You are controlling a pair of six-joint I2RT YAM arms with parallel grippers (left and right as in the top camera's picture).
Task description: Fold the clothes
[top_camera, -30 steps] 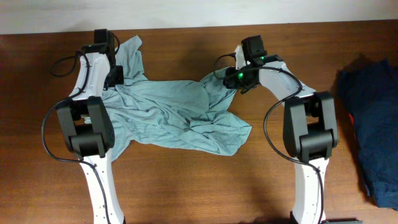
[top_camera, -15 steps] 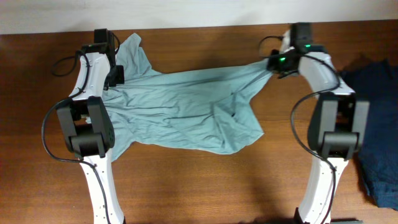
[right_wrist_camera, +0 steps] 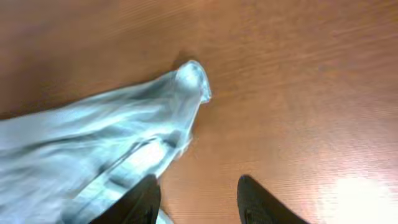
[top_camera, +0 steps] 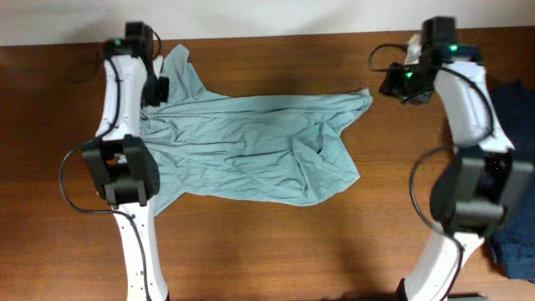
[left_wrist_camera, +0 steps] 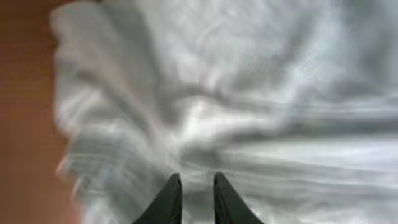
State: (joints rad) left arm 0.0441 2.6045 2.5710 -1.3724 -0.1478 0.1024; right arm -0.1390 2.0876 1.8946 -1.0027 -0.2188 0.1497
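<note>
Spread-out T-shirt (top_camera: 251,142), upper centre. Parted, empty right gripper (right_wrist_camera: 198,186) near its corner. Narrow-gapped left gripper (left_wrist_camera: 193,183) over cloth, maybe pinching, can't tell, blurry.

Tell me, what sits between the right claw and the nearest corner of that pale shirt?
Only bare wooden table: the right gripper, open and empty, faces the T-shirt across it, plainest in the right wrist view.

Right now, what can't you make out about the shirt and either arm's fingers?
- Left wrist view: blur smears the T-shirt; whether the left fingers pinch fabric is unclear.
- Overhead: the left arm hides those fingers under its own wrist.
- Overhead: dark garment is cut off by the right edge, partly behind the right arm.
</note>
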